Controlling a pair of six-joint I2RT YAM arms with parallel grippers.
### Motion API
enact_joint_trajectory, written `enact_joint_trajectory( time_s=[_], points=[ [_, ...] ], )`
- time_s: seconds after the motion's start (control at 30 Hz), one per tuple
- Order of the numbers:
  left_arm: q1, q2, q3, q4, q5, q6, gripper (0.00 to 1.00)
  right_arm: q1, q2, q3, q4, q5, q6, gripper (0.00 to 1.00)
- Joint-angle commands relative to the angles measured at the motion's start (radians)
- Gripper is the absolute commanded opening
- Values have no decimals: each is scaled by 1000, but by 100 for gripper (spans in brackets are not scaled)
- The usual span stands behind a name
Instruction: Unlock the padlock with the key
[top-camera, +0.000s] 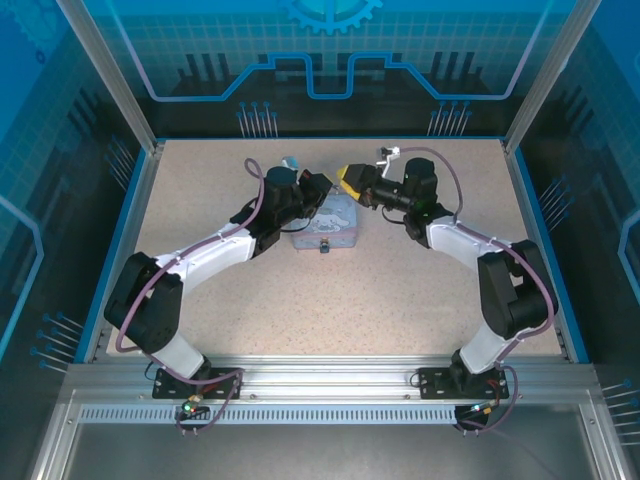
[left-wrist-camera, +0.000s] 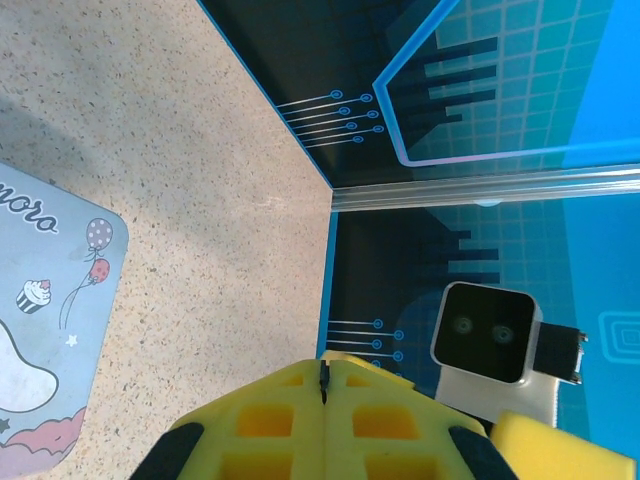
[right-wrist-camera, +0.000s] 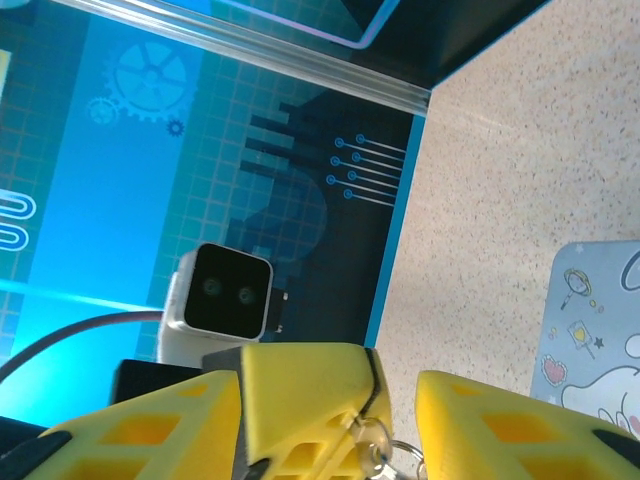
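Note:
My left gripper (left-wrist-camera: 325, 366) is shut on the key (left-wrist-camera: 323, 378), a thin dark sliver that pokes out between the yellow fingertips. From the right wrist, those same shut fingertips (right-wrist-camera: 300, 395) stand between the jaws of my right gripper (right-wrist-camera: 328, 388), which is open, with a gap on its right side. The key's silver head and ring (right-wrist-camera: 385, 455) hang below them. In the top view both grippers meet above the table's far middle, left (top-camera: 322, 186) and right (top-camera: 350, 180). A small brownish padlock (top-camera: 325, 246) lies at the near edge of the tin.
The pale blue cartoon-printed tin (top-camera: 325, 226) lies flat just under and in front of the grippers, also seen in both wrist views (left-wrist-camera: 40, 330) (right-wrist-camera: 600, 320). The blue back wall (top-camera: 330, 100) stands close behind the grippers. Speckled table (top-camera: 330, 310) stretches toward the bases.

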Motion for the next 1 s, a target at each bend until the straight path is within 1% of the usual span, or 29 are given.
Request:
enact_joint_trajectory(
  time_s=[0.0, 0.13, 0.27, 0.33, 0.67, 0.8, 0.9, 0.97],
  points=[
    [-9, -26, 29, -1, 12, 25, 0, 16, 21, 30, 54, -35, 6, 48],
    [-10, -23, 32, 0, 8, 25, 0, 26, 28, 24, 73, -48, 15, 44],
    [-12, -18, 37, 1, 6, 27, 0, 30, 21, 0, 89, -47, 23, 36],
    [-12, -17, 38, -3, 4, 29, 0, 30, 16, -14, 98, -44, 27, 34],
    [-13, -19, 34, 3, -12, 32, 0, 33, 1, -67, 141, -34, 59, 32],
    [-13, -20, 34, 5, -15, 31, 0, 35, 1, -77, 145, -29, 63, 33],
    [-13, -18, 35, 6, -14, 32, 0, 37, 1, -82, 142, -26, 63, 41],
    [-13, -18, 36, 6, -14, 31, 0, 37, 0, -84, 141, -24, 62, 44]
  ],
)
